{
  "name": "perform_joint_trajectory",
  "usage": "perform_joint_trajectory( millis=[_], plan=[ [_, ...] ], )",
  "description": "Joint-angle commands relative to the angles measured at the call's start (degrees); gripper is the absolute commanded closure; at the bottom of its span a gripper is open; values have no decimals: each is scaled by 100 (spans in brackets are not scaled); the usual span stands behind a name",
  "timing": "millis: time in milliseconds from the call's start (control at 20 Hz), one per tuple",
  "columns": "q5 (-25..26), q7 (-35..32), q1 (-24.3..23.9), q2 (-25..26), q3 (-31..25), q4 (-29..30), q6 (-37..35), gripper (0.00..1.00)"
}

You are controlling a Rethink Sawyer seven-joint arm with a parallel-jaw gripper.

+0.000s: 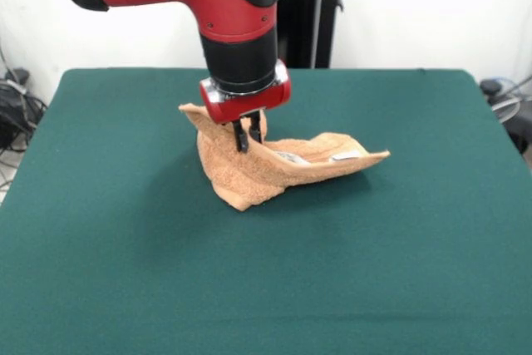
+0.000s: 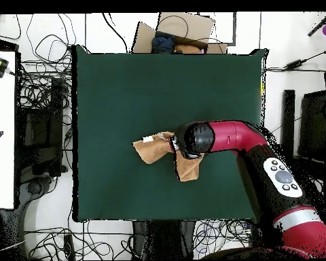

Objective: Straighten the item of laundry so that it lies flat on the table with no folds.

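Observation:
The item of laundry (image 1: 249, 174), a light orange-tan terry towel, sits bunched and folded near the middle of the dark green table (image 1: 374, 255). One part is pulled up off the cloth; a pointed end with small white tags (image 1: 345, 156) stretches out to the right. My gripper (image 1: 248, 139) comes straight down onto the raised fold, its dark fingers close together and pinching the towel. In the overhead view the towel (image 2: 151, 151) shows left of and below the arm's wrist (image 2: 195, 138), which hides the gripper.
Cables and boxes (image 2: 37, 102) crowd the floor around the table (image 2: 125, 81) in the overhead view. A cardboard box (image 2: 183, 30) stands past the table's top edge. The red arm (image 2: 261, 156) reaches in from the lower right.

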State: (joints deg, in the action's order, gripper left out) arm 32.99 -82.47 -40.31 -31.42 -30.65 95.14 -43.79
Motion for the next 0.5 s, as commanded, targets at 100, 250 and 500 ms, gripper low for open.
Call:
perform_joint_trajectory(
  millis=[100, 250, 500],
  plan=[
    [183, 408, 278, -83, -193, 194, -75, 100],
    [113, 262, 330, -143, -143, 251, -118, 100],
    [-63, -702, 760, -655, 222, 772, -103, 100]
  ],
)
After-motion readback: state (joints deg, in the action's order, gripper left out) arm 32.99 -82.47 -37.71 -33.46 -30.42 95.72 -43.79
